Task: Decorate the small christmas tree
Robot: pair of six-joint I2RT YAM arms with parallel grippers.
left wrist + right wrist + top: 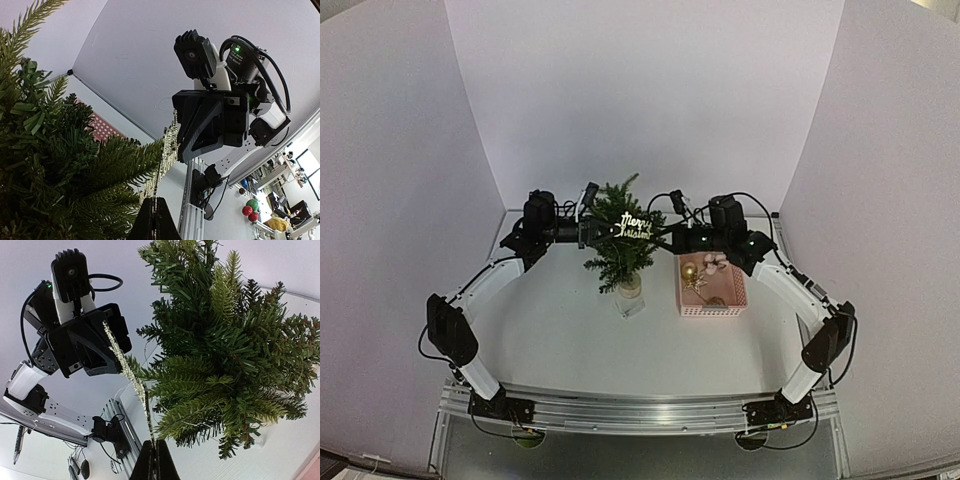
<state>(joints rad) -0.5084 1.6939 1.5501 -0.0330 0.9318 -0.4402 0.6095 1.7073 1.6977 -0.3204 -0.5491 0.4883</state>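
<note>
Small dark green bushy artificial christmas tree [617, 262] stands upright. Left gripper [591, 233] left of tree, right gripper [666, 236] right of tree; each clamped on one end of glittery gold "Merry Christmas" sign [637, 225] spanning tree's upper front. Step, likely: placing sign. Next calls for settling sign into branches, then releasing.

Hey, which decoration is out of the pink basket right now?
The glittery Merry Christmas sign, held between the left claw and right claw at the small christmas tree; the gold bauble lies in the pink basket.
</note>
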